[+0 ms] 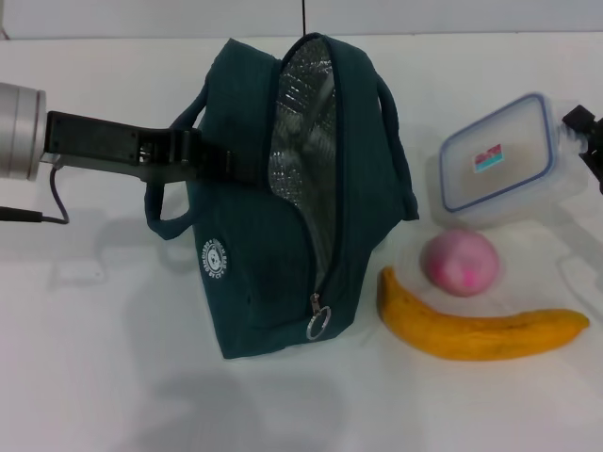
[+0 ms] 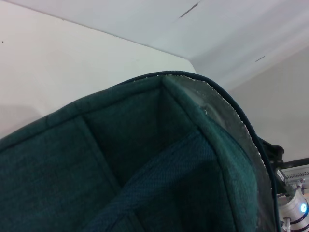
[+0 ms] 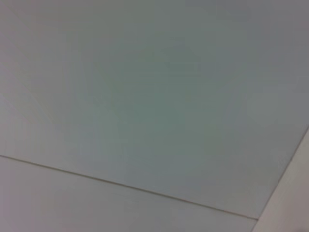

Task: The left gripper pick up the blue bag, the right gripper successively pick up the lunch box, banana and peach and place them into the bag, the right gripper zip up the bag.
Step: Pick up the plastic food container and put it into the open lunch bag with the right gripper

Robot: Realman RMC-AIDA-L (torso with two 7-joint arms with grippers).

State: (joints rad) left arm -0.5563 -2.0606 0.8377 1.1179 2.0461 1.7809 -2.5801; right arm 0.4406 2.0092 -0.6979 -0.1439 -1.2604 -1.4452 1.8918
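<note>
The blue bag [image 1: 283, 235] stands on the white table with its zipper open, silver lining showing and ring pull [image 1: 318, 322] hanging at the front. My left gripper [image 1: 224, 166] reaches in from the left and is shut on the bag's left rim; the left wrist view shows the bag's fabric [image 2: 120, 159] close up. The lunch box [image 1: 499, 155] is held at the right, tilted toward me. My right gripper [image 1: 589, 141] is at the box's right end, mostly out of frame. The peach [image 1: 459, 263] sits in front of the box. The banana [image 1: 476, 330] lies in front of the peach.
The table's surface [image 1: 94, 377] is bare white at the left and front. A black cable [image 1: 38, 217] runs from the left arm at the left edge. The right wrist view shows only a pale plain surface.
</note>
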